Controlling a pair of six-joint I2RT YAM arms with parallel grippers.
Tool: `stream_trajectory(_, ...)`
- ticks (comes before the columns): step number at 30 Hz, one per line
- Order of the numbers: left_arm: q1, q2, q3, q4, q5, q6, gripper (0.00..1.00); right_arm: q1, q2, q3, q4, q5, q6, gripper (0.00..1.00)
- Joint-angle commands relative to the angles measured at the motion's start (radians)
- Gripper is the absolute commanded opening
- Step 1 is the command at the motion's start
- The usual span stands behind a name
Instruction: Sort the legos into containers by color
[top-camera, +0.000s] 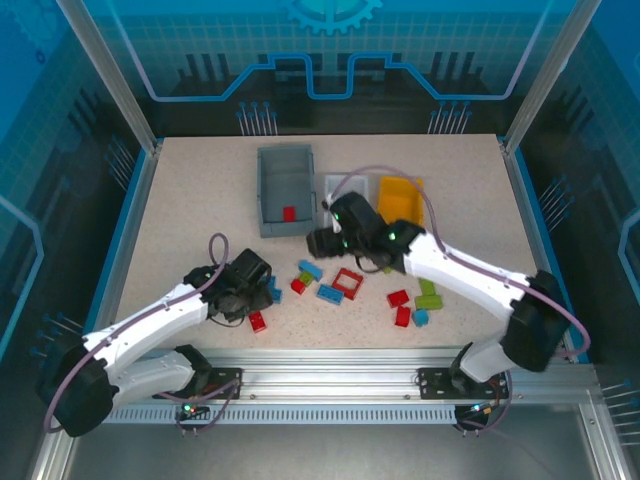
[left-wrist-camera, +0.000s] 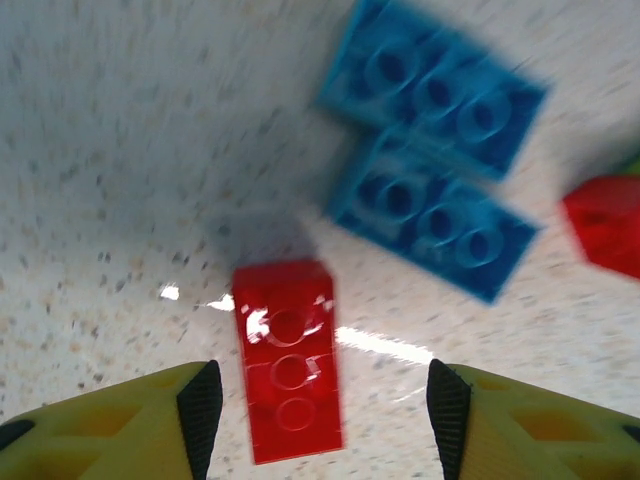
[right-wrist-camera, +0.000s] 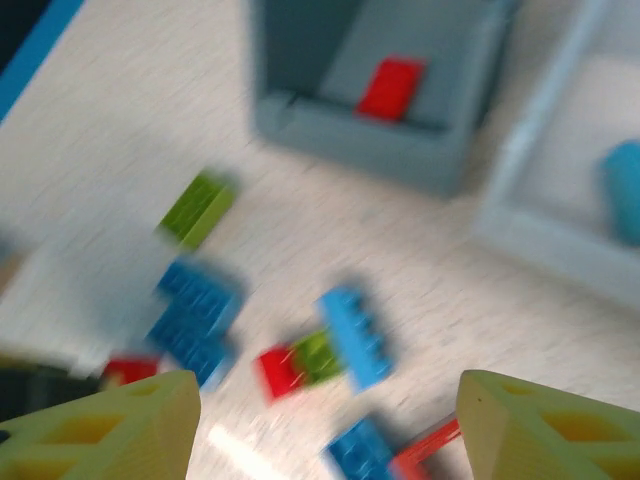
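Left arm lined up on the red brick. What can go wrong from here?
1. The left jaws stand open around the red brick, but it sits off-centre, nearer one side; closing may shove or twist it.
2. Two blue bricks lie just beyond it; overshooting could knock them.
3. The right jaws are open over the loose bricks, near the left arm in the top view; the arms might clash.

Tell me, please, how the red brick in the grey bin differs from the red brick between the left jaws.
The bin brick lies inside the grey bin, already sorted; the table brick lies on the table, unsorted. The bin brick is the only one seen there; the table brick has two blue bricks close by and sits between the left gripper's open jaws. Both are red and oblong.
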Motion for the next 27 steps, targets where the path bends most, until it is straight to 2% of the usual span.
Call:
stream_trajectory(1,-0.01,0.019,-0.039,0.023,0.084,-0.056,0.61,0.074,-0.081,-0.129,0.162,-0.176,-0.1,0.73)
stream_trajectory(7,-0.01,0.078,-0.102,0.144,0.104,-0.06,0.6,0.144,-0.152,-0.24,0.169,-0.161,-0.014,0.73)
stream_trajectory(10,-0.01,0.119,-0.107,0.18,0.1,-0.056,0.55,0.158,-0.16,-0.253,0.175,-0.151,0.009,0.73)
stream_trajectory(12,-0.01,0.133,-0.102,0.172,0.085,-0.051,0.46,0.162,-0.158,-0.25,0.173,-0.145,0.016,0.73)
stream_trajectory(16,-0.014,0.065,-0.081,0.116,0.044,-0.048,0.2,0.165,-0.173,-0.235,0.157,-0.115,0.017,0.71)
stream_trajectory(19,-0.025,-0.007,0.013,0.018,-0.01,-0.009,0.18,0.162,-0.21,-0.234,0.147,-0.037,0.031,0.7)
stream_trajectory(21,-0.024,0.002,0.111,-0.019,-0.038,0.05,0.18,0.154,-0.241,-0.245,0.152,0.05,0.069,0.7)
stream_trajectory(27,0.047,0.293,0.487,-0.026,-0.082,0.291,0.17,0.1,-0.293,-0.326,0.311,0.198,0.129,0.72)
